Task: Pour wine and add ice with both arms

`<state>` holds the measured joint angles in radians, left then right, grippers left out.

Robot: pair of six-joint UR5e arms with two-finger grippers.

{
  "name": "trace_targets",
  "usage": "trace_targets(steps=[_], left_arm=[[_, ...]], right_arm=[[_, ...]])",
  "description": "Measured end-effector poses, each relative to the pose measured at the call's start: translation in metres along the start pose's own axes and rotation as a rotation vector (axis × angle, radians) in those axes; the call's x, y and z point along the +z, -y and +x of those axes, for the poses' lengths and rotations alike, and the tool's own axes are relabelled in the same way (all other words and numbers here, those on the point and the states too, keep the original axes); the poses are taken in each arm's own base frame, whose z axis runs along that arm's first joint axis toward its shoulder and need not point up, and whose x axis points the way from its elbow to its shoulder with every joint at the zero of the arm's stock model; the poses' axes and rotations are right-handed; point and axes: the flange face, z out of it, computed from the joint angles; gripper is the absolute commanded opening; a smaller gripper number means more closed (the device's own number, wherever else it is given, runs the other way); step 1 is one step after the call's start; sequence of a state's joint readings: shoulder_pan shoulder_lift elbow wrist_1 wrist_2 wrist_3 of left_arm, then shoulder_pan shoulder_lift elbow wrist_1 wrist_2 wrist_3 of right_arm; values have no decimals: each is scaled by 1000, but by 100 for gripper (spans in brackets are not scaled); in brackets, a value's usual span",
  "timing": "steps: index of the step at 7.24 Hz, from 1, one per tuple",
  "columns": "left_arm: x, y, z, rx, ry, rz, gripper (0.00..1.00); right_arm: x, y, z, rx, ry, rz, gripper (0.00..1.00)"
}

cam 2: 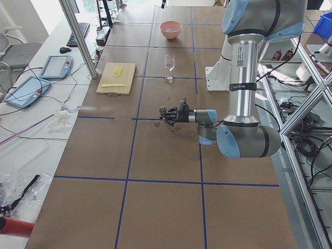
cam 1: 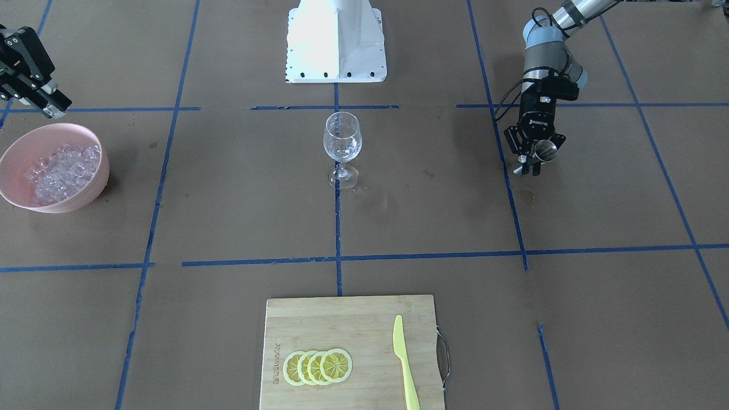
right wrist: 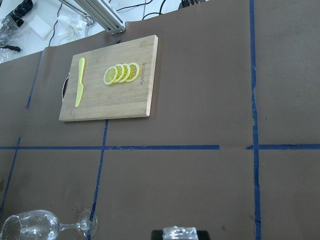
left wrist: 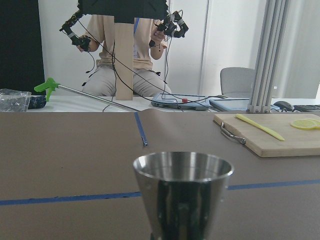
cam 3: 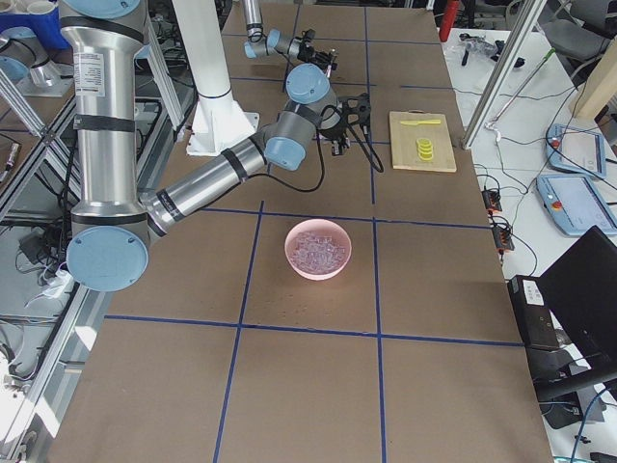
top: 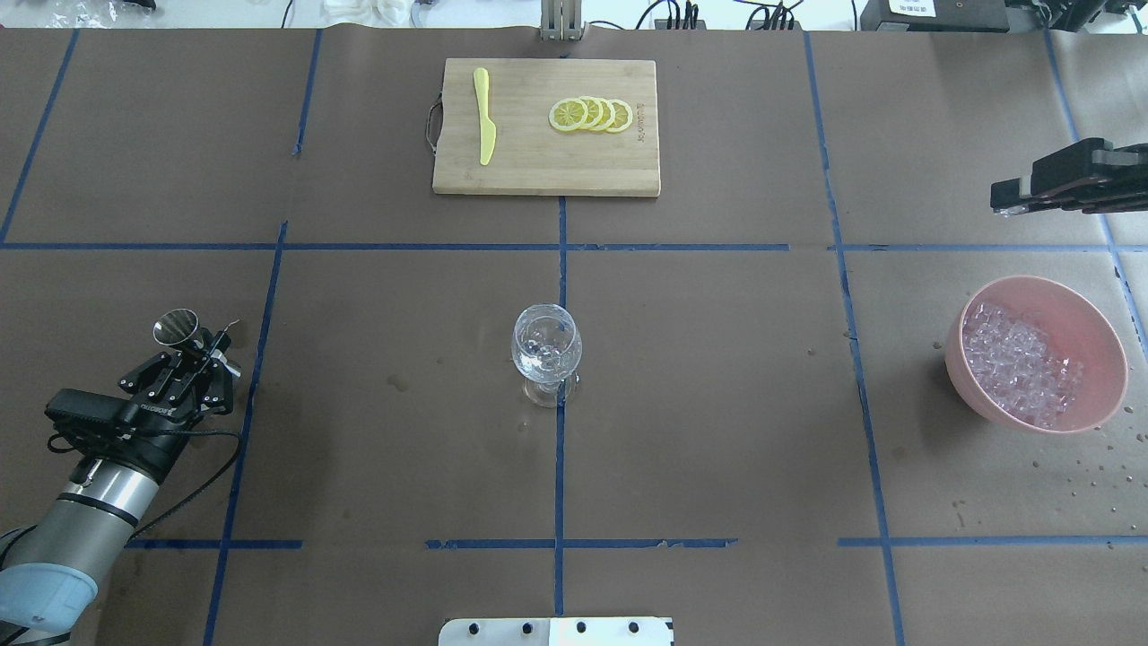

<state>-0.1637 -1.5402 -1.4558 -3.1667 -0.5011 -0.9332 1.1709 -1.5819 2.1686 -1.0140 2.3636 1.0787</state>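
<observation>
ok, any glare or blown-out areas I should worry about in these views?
Front-facing: the white robot base is blown out, no surface detail. Left wrist: bright, washed-out wall behind; the metal cup shows mirror reflections. Overhead: the wine glass only glints, its outline is clear. Right wrist: evenly lit, sharp.

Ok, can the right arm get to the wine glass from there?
Probably yes. The right gripper hangs beside the pink bowl, and nothing stands between it and the wine glass; the left gripper, holding a metal cup, is off on the glass's far side.
</observation>
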Motion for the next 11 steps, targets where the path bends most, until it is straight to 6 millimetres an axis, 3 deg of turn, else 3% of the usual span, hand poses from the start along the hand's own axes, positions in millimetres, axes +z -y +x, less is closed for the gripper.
trace_targets(steps=[4,9,10,11], left_arm=[[0,1,0,1,0,0,28],[3,3,-1,7,2,2,39],[4,4,-1,7,0,0,47],[5,6,-2,7,-2,-2,63]], right_arm=[[26,0,-50,38,63,-34,0],[76,-25,-96,26,78,-33,0],[83,-29,-105,23,84,-33,0],[89,-33,-114,26,91,-31,0]])
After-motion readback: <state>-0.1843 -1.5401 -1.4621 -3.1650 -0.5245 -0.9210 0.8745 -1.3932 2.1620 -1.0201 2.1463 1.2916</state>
